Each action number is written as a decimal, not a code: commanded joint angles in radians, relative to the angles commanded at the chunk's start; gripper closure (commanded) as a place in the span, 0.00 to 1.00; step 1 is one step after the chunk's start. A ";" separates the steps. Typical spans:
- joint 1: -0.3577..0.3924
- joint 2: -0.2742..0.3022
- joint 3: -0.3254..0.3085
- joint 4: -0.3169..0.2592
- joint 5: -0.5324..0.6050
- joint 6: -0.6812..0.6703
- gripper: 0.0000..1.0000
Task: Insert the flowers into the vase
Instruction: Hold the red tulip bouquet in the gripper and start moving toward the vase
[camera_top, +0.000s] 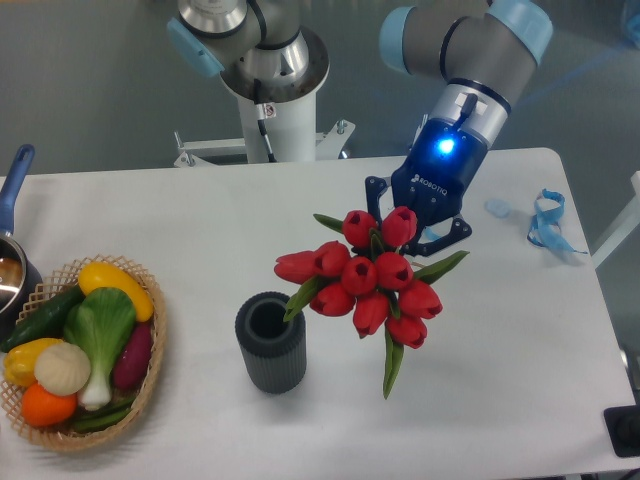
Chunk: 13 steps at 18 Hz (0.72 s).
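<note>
From my remote seat: vase (271, 355) stands upright at table (200, 230) centre, mouth dark, nothing visible inside. Flowers (366, 277) hang just right of and above it, one leaf tip reaching over the rim. Gripper (420, 228) sits behind the blooms; fingers partly visible, closed on the bunch. Wicker basket (150, 370) at left holds toy vegetables (85, 335). Gripper body reads "ROBOTIQ". Pot (12, 270) at left edge.

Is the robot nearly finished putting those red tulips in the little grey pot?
About halfway. Done: the gripper has the flowers lifted off the table. In hand: the bunch hangs just right of the vase, one leaf reaching over its rim. Left: the stems, hidden behind the blooms, must go into the vase's empty mouth.
</note>
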 joint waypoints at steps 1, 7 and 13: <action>-0.002 0.000 0.000 0.000 0.000 0.002 0.90; -0.003 0.002 -0.008 0.000 0.002 0.000 0.90; -0.012 -0.003 -0.003 0.000 0.000 0.006 0.90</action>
